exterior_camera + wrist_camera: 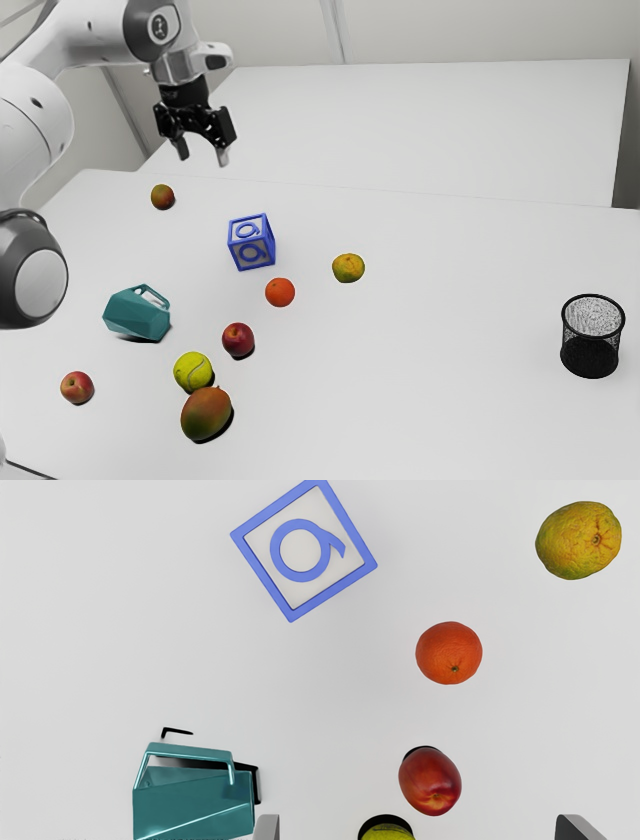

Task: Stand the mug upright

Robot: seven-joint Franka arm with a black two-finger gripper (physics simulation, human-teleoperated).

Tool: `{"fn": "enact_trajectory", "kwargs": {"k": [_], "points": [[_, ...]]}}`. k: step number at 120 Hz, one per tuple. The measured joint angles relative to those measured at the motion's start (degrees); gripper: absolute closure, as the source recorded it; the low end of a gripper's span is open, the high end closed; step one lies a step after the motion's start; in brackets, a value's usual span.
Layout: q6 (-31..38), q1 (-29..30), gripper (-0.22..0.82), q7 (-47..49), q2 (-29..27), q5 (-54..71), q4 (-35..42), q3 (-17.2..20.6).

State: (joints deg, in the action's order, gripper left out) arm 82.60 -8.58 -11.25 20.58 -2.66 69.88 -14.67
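Note:
A teal mug [138,314] lies on its side on the table, its handle toward the blue block. My gripper [203,158] hangs well above the table near the exterior view's top, far from the mug, its two fingers spread with nothing between them. From the wrist, the mug [192,800] appears beyond one fingertip of the gripper [417,827], with its handle visible and part of its body cut off by the picture's edge.
A blue block [251,242], an orange [280,292], a yellow-green fruit [348,267], a nectarine [238,339], a tennis ball [193,371], a mango [206,413] and an apple surround the mug's area. Another fruit [162,196] and a black mesh bin [591,337] stand farther off.

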Motion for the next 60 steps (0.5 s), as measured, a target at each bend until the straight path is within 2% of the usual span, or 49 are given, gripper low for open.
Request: {"fn": "enact_trajectory", "kwargs": {"k": [25, 45, 60], "points": [[-0.27, 1.85, 0.00, -0.27, -0.32, -0.18, 1.63, -0.06], [3.25, 5.78, 0.00, -0.77, -9.65, -2.70, 21.20, -0.55], [6.40, 6.79, 0.00, -3.20, -13.41, -6.71, 30.99, -6.82]]}}
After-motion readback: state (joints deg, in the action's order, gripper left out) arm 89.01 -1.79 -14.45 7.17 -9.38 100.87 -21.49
